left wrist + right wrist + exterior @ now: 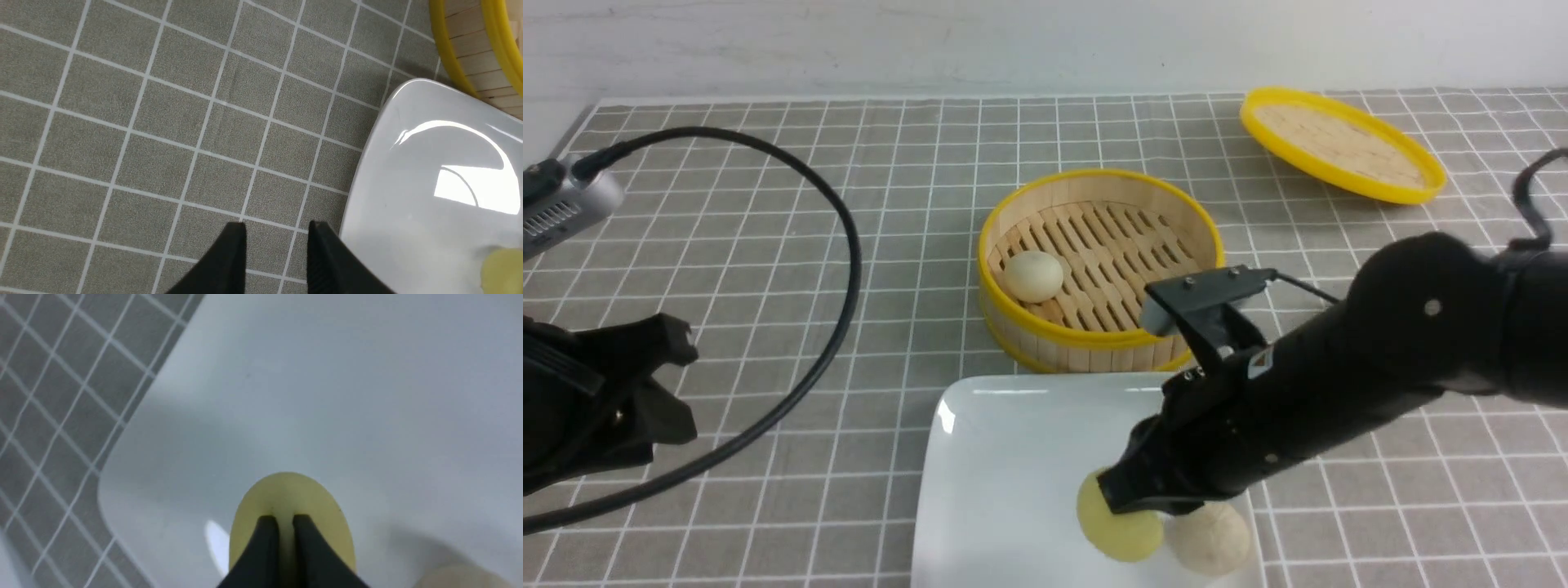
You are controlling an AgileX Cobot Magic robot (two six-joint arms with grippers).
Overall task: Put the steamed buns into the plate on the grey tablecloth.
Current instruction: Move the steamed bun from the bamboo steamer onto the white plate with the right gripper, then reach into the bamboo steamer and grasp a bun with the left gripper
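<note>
On the grey tablecloth [915, 204] lies the white square plate [1013, 457]. A pale yellow steamed bun [1119, 531] is held over the plate, and a beige bun [1209, 539] rests at the plate's right side. My right gripper [1123, 498] is shut on the yellow bun [286, 494], which shows on both sides of the fingers [265, 539]. A third, off-white bun [1033, 275] lies in the bamboo steamer [1098, 173]. At the left, beside the plate [408, 204], my left gripper [277, 228] is open and empty above the cloth.
The yellow-rimmed steamer stands just behind the plate. Its flat lid [1343, 147] lies at the back right. A black cable [849, 269] loops over the cloth on the left. The right arm [1421, 343] reaches across the plate's right side.
</note>
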